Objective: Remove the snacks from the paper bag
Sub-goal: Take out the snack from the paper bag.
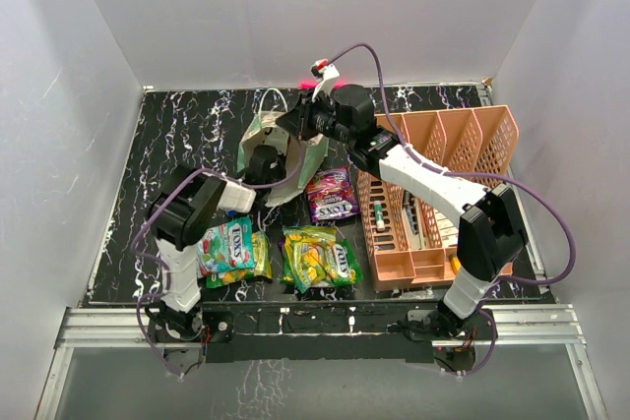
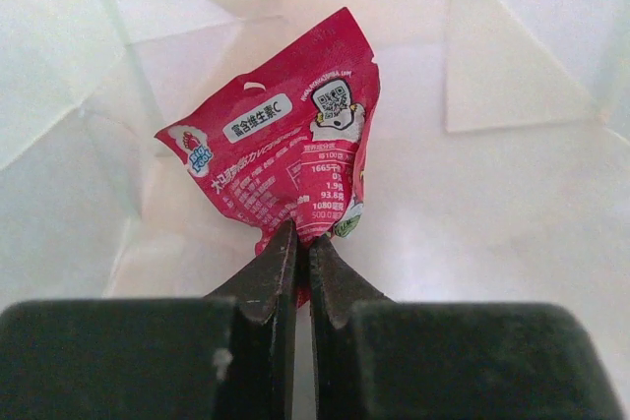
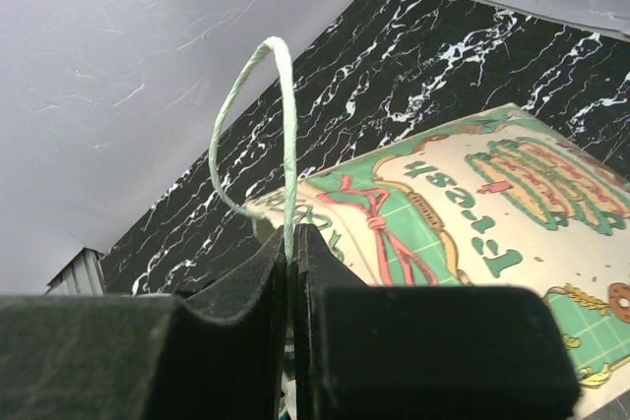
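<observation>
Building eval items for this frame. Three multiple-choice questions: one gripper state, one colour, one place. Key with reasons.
1. The right gripper, by the beige paper carrier bag, is: A open; B shut on the bag's thin cord handle; C shut on a candy packet.
2. The glossy candy packet nearest the peach slotted plastic organiser is: A purple-pink; B blue; C orange.
3. The small red wrapped packet is: A in the right gripper; B inside the bag; C in the organiser.
Key: B, the cord is clamped in it; A, seen from above; B, cream bag walls surround it, left gripper pinching it.
</observation>
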Robot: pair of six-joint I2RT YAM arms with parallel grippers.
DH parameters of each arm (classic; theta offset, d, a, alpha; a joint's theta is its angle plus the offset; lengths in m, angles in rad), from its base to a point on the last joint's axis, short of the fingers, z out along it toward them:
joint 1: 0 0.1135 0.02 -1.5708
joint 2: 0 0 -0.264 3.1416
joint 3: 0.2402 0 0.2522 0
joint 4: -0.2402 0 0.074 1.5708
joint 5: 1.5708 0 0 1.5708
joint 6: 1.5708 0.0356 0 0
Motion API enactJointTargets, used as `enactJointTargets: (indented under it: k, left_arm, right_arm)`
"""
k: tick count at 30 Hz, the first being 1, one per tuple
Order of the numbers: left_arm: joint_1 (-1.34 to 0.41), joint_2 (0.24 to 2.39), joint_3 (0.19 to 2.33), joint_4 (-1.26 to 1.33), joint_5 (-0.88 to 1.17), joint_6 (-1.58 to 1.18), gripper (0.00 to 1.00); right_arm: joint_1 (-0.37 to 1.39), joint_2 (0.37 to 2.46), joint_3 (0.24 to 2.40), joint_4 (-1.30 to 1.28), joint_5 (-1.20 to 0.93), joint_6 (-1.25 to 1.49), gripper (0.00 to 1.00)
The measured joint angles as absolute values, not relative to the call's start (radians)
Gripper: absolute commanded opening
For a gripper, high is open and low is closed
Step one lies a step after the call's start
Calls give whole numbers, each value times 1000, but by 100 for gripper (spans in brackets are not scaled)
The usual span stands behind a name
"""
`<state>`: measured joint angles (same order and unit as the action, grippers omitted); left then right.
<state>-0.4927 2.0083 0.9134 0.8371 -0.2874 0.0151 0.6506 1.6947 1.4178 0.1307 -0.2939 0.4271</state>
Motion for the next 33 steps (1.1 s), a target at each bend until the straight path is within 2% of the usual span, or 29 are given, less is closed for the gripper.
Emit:
enactJointTargets:
  k: [9,18,23,28,33]
  left_arm:
    - [-537,1734,722,735,-215,-42,0]
    - [-595,1351,657,458,-56,-119,0]
    - [-599,1101,667,313,93,-143,0]
    - [-600,1007,706,142,251,-166,0]
    - [-604,886,801,-76,248,-157,0]
  right_arm:
    - [650,1695,1420,131,-252,416,7]
    - [643,1699,1420,131,-205,398,7]
    - [638,1713,1420,130,-204,402,7]
    - [634,1728,1437,128,-199,414,7]
    - [630,1737,1475,107,-135,421,7]
